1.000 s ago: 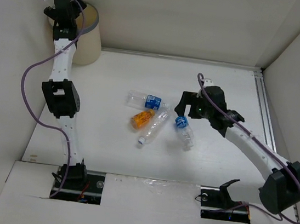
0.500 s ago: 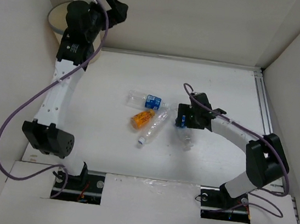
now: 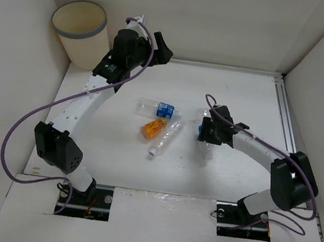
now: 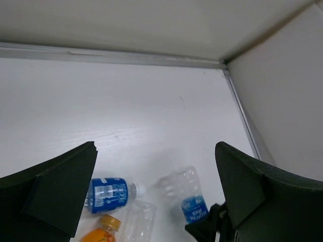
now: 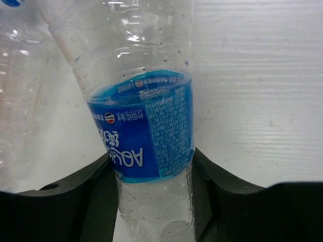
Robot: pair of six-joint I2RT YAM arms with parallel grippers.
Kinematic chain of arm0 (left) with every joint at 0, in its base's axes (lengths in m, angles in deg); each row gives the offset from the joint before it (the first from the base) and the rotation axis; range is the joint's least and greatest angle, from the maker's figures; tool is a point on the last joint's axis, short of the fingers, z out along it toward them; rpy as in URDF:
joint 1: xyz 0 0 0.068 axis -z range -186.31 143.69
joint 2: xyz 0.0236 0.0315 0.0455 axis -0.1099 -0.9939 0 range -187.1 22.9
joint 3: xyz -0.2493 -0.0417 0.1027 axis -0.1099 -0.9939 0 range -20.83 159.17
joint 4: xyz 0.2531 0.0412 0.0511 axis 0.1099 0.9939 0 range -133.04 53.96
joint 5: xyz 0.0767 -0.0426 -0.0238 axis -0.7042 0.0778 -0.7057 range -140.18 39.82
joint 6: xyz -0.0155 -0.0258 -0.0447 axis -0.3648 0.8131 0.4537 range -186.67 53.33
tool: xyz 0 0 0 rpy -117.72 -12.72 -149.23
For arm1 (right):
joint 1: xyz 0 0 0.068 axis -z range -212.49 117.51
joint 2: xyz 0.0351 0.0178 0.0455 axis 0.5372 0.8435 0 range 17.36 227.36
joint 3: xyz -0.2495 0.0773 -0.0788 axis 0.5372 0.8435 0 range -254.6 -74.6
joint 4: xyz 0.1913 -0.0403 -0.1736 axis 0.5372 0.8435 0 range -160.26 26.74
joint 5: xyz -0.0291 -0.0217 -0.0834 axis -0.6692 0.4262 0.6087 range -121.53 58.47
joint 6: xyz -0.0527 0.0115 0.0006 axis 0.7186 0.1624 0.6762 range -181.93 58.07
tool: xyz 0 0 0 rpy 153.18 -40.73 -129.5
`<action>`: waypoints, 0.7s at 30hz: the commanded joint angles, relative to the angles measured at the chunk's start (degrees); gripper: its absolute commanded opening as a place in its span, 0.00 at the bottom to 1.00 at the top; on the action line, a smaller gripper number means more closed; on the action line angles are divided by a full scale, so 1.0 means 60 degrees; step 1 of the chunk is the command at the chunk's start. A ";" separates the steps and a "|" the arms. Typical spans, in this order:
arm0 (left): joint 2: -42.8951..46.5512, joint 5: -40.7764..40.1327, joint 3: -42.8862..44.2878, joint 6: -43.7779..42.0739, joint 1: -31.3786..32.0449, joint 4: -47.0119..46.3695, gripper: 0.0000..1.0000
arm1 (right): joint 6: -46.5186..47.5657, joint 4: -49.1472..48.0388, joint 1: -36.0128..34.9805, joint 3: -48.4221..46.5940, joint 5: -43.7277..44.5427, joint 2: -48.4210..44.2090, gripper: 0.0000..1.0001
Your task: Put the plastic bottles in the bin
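The bin [image 3: 79,26] stands in the far left corner. Four plastic bottles lie mid-table: a blue-labelled one [image 3: 157,108], an orange-filled one [image 3: 153,129], a clear one [image 3: 167,136], and to their right another blue-labelled bottle [image 3: 208,149]. My right gripper [image 3: 202,131] is low over that last bottle. In the right wrist view its fingers [image 5: 96,186] press both sides of the bottle [image 5: 146,131]; the gripper [image 5: 151,169] is shut on it. My left gripper [image 3: 154,42] hangs open near the back wall, right of the bin, holding nothing [image 4: 155,151].
White walls enclose the table on three sides. A metal rail [image 3: 285,113] runs along the right edge. In the left wrist view the bottles [image 4: 108,194] lie below and ahead, with the right gripper [image 4: 207,229] beside them.
My left arm has swung from over the bin to the right along the back wall. My right gripper has lowered onto the right-hand blue-labelled bottle and closed on it.
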 commanded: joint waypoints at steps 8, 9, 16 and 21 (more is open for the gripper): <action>-0.1087 0.6157 -0.0047 0.0266 0.0690 -0.3273 1.00 | 0.0490 -0.1534 0.1980 -0.0079 -0.4030 -0.3761 0.00; -0.1088 0.6333 -0.0047 0.0355 0.0778 -0.3449 1.00 | 0.0490 -0.1986 0.2158 -0.0296 -0.4639 -0.3763 0.00; -0.1396 0.7696 -0.0663 0.1716 0.0999 -0.5880 1.00 | -0.0038 -0.2810 0.2262 -0.1688 -0.6461 -0.3456 0.00; -0.1585 0.7800 -0.0794 0.1704 0.1321 -0.6249 1.00 | -0.0536 -0.3513 0.1985 -0.2086 -0.6931 -0.3060 0.00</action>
